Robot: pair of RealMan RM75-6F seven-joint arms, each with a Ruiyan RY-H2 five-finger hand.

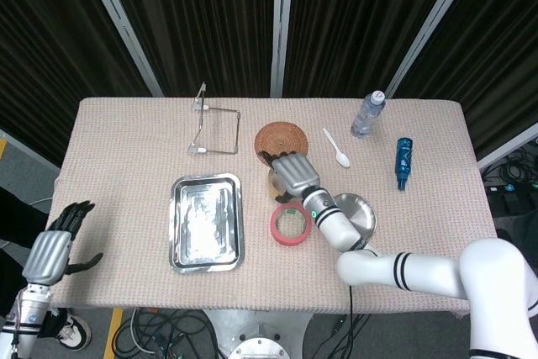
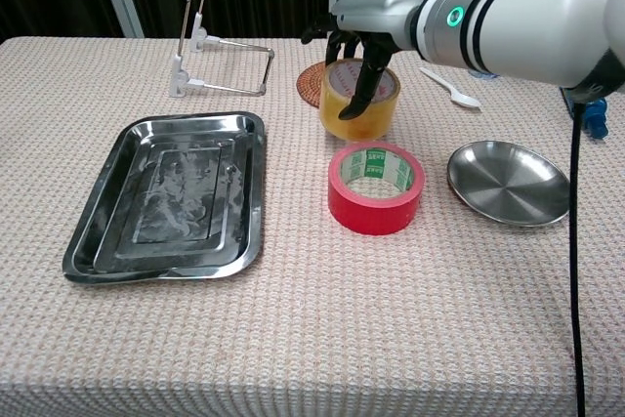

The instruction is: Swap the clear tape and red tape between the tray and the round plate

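Note:
My right hand (image 2: 363, 38) grips the yellowish clear tape (image 2: 358, 104) from above, thumb on its near outer side and fingers on its far side, and holds it clear of the cloth. From the head view the right hand (image 1: 294, 175) covers most of the clear tape (image 1: 274, 180). The red tape (image 2: 372, 208) lies flat on the table between the steel tray (image 2: 98, 231) and the round plate (image 2: 508, 183). Both show again from above: red tape (image 1: 276, 226), tray (image 1: 177, 226), plate (image 1: 359, 213). Tray and plate hold nothing. My left hand (image 1: 52, 250) hangs open over the table's left edge.
A woven coaster (image 2: 311, 82) lies just behind the lifted tape. A wire rack (image 2: 210, 46) stands at the back left. A white spoon (image 1: 336, 149), a water bottle (image 1: 368, 113) and a small blue bottle (image 1: 404, 161) sit at the back right.

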